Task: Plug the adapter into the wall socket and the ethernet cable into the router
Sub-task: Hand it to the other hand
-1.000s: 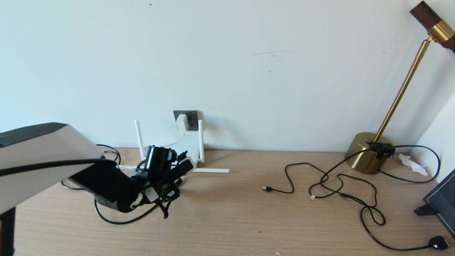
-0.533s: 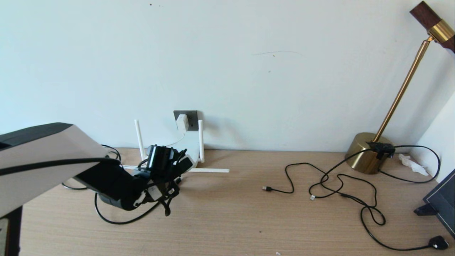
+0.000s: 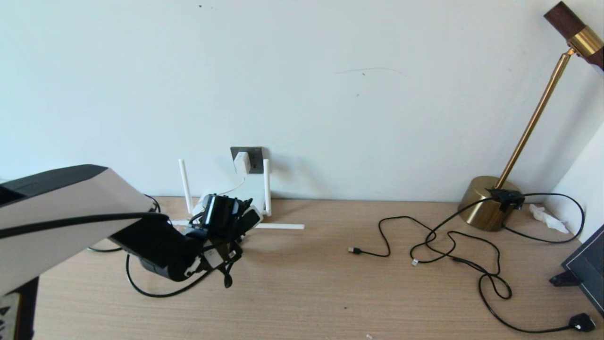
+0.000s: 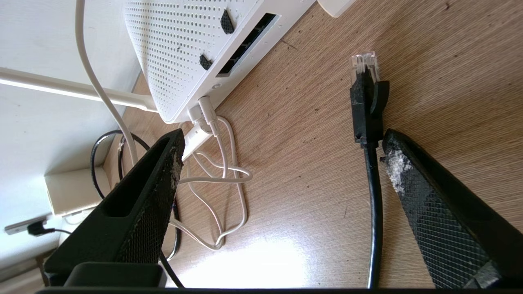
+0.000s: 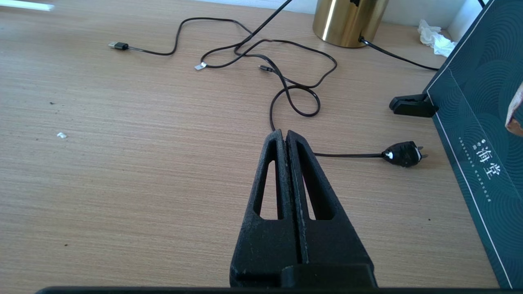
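Beside the router (image 4: 179, 53), low over the wooden desk (image 3: 330, 283), the left gripper (image 4: 282, 163) has its fingers spread wide and grips nothing. The ethernet cable (image 4: 369, 122) lies on the desk between them, close against one finger (image 4: 429, 204), its clear-tipped connector pointing forward and well apart from the router's dark port slots. A thin white cord (image 4: 220, 179) loops on the wood by the other finger. The adapter (image 3: 241, 162) sits in the wall socket (image 3: 255, 158) behind the router. Off to the side, the right gripper (image 5: 286, 139) hangs parked over the desk with fingers pressed together, near a black mains plug (image 5: 402, 154).
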`<state>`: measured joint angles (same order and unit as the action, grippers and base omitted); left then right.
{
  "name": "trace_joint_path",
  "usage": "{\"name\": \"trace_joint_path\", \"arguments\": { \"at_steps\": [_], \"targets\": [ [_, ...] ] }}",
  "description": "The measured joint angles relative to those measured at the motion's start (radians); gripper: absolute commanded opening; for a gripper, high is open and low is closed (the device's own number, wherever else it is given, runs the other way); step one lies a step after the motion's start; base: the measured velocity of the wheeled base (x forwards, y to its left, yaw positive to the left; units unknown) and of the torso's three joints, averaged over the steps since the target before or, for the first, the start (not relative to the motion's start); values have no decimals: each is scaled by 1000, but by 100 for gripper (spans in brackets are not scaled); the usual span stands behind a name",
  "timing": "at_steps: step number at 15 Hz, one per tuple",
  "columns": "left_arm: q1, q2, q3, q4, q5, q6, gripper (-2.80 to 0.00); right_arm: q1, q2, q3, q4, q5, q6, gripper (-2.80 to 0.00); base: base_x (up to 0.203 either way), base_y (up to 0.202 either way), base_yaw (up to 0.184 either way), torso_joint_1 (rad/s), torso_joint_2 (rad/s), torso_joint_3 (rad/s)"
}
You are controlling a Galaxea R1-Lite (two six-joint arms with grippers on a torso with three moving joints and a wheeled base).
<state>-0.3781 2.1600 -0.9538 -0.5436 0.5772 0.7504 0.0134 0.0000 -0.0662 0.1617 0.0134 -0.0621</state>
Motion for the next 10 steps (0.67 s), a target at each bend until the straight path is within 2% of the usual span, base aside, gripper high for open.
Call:
{"name": "trace_joint_path", "arguments": {
  "at_steps": [10],
  "targets": [
    [-4, 23, -19, -2, 11, -15, 0, 0, 0, 0, 0, 0, 0, -280, 0, 0, 0, 0, 0, 0]
  ]
}}
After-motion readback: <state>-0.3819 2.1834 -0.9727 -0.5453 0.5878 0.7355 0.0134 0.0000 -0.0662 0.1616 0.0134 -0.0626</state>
